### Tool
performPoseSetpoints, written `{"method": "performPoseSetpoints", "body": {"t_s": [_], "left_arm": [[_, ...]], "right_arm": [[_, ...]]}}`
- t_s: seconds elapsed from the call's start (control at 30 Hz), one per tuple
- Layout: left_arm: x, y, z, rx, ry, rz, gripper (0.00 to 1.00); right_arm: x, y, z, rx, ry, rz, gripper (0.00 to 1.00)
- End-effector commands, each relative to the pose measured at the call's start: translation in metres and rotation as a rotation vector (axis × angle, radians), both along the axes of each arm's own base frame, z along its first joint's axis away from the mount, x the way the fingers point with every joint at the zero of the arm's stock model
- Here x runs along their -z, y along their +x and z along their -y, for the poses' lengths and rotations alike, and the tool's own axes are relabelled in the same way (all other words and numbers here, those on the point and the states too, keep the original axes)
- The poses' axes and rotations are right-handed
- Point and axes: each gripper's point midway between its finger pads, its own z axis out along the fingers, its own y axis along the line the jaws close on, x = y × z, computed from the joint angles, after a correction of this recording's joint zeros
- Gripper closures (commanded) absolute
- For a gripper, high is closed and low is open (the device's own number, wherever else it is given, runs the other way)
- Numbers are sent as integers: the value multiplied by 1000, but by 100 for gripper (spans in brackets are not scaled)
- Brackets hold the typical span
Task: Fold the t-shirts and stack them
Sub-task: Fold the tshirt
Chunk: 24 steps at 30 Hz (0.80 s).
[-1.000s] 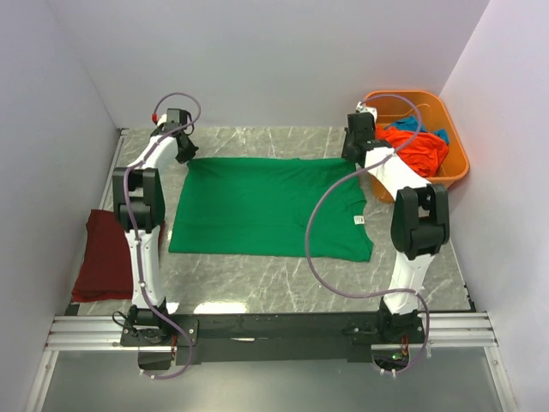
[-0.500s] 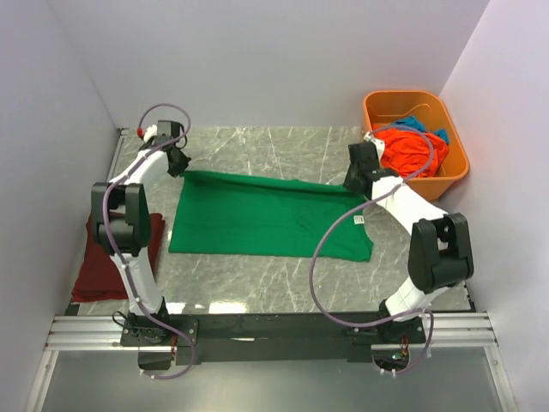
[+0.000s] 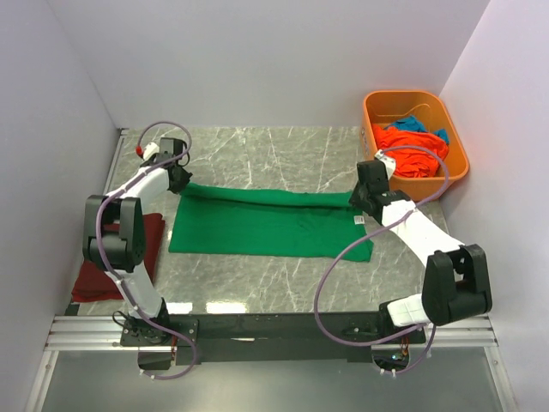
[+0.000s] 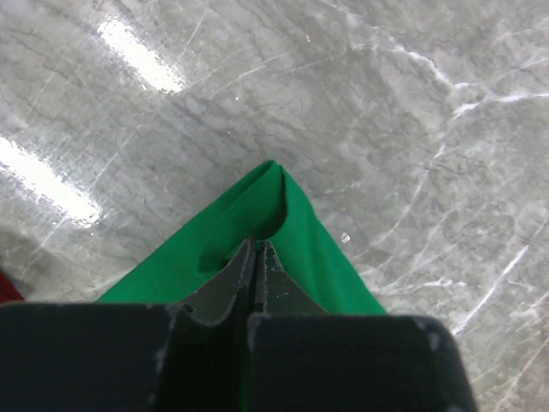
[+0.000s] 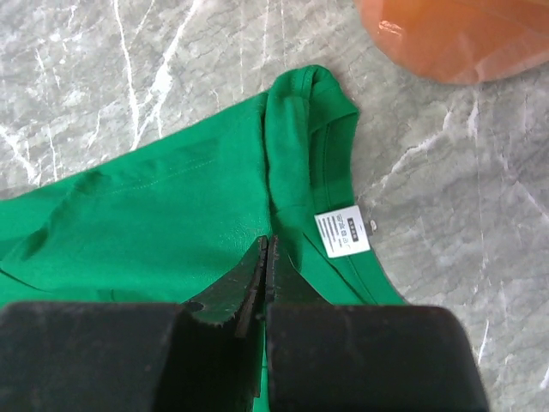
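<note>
apparently midway in the first fold of the green t-shirt (image 3: 270, 225), lying on the counter (image 3: 283, 154). far corners pinched by the left hand (image 3: 177, 178) and the right hand (image 3: 364, 196), both pressed together on cloth. next, probably: laying this edge down partway across the shirt.

1. Green tee (image 3: 266, 225): plain bright green, no print; neck label (image 5: 341, 232) white w/ dark text.
2. Maroon tee (image 3: 96, 270): plain dark red.
3. Orange tee (image 3: 416, 150): bright orange; blue tee (image 3: 413, 124): teal-blue.
4. Tub (image 3: 395, 93): orange, slightly paler than the tee in it.
5. Table (image 3: 283, 154): grey marble w/ white veins.
6. Arms (image 3: 412, 227): white links, black joints; cables (image 3: 322, 283) mauve.
7. L gripper (image 4: 255, 249) & R gripper (image 5: 266, 245): black.
8. Walls (image 3: 257, 60): pale lilac-white.
</note>
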Motion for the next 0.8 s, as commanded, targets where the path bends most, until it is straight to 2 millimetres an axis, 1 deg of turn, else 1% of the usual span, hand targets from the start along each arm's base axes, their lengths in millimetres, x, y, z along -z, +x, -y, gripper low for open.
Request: {"method": "performPoseSetpoints", "body": {"t_s": [0.0, 0.27, 0.43, 0.6, 0.7, 0.73, 0.77], "left_arm": [[-23, 5, -2, -39, 6, 93, 97], [-20, -6, -6, -63, 16, 91, 95], [-24, -8, -7, -71, 12, 108, 94], [-20, -14, -6, -78, -2, 106, 93], [-13, -20, -5, -80, -11, 102, 89], [-14, -21, -4, -83, -20, 112, 86], [-8, -26, -5, -92, -23, 100, 83]], "right_arm": [[-10, 1, 3, 26, 17, 59, 100], [-1, -9, 0, 11, 35, 43, 100], [2, -15, 2, 11, 37, 41, 100], [7, -19, -1, 2, 47, 32, 100], [10, -21, -3, -5, 60, 25, 100], [12, -23, -4, -10, 62, 20, 100], [15, -24, -5, -19, 70, 13, 100]]}}
